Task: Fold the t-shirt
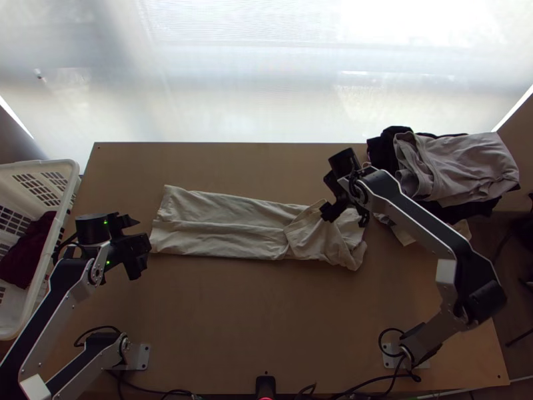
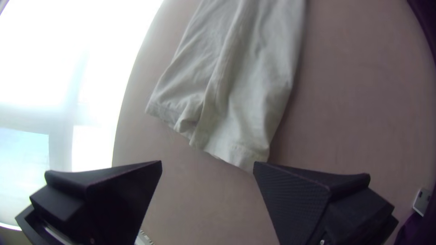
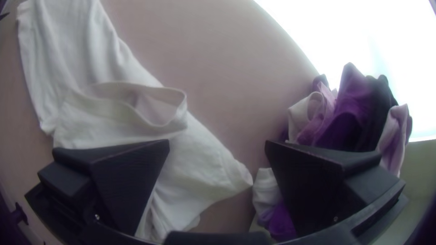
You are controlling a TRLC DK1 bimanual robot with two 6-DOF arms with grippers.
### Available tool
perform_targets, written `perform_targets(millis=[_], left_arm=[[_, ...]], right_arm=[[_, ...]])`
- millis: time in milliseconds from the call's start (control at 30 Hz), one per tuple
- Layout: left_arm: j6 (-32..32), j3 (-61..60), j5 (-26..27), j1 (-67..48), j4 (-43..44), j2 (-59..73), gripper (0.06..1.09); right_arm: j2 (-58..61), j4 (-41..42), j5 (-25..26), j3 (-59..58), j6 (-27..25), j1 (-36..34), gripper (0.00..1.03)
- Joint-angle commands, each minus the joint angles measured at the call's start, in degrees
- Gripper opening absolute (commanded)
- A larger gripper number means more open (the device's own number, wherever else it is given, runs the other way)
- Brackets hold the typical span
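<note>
T-shirt (image 1: 223, 223) is stretched across the middle of the desk (image 1: 266, 320) as a long, narrow strip, with a layer edge running lengthwise and one end doubled back in a crumpled flap. There's an open ring of fabric (image 3: 177, 109) on that flap (collar or sleeve, honestly can't tell which).

Left hand (image 2: 208, 162) is wide open with nothing in it, just off the straight hem-looking end (image 2: 227, 152). Right hand (image 3: 217, 141) is spread wide too, hanging over the bunched end, also holding nothing. A pile of clothes (image 1: 460, 167) sits near that side.

My read: the lengthwise folding looks mostly done, and the job's between grips, somewhere around sorting out the messy end before folding across. Next I'd have the right hand pinch the flap's edge and lay it flat, then get the left hand onto the hem-looking end and bring it over toward the other. Watch for grabbing only the top layer, that'd probably pull the strip apart.
</note>
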Motion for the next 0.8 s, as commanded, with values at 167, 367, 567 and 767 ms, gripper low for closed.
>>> perform_targets(millis=[167, 367, 567, 767], left_arm=[[-10.80, -1.38, 7.01, -3.47, 1.05, -3.20, 1.04], [-13.79, -8.06, 8.15, -11.03, 1.05, -7.86, 1.04], [-8.25, -13.86, 9.55, -15.33, 1.05, -10.40, 1.04], [-6.84, -13.07, 9.47, -14.98, 3.42, -6.89, 1.03]], right_arm=[[-15.22, -0.24, 7.81, -19.61, 3.00, 17.01, 0.98], [-16.89, 2.22, 7.89, -26.11, 5.11, 19.38, 0.98], [-17.24, 6.96, 10.53, -29.89, 4.67, 25.62, 0.98], [-16.80, 10.65, 10.79, -34.20, 4.58, 30.11, 0.98]])
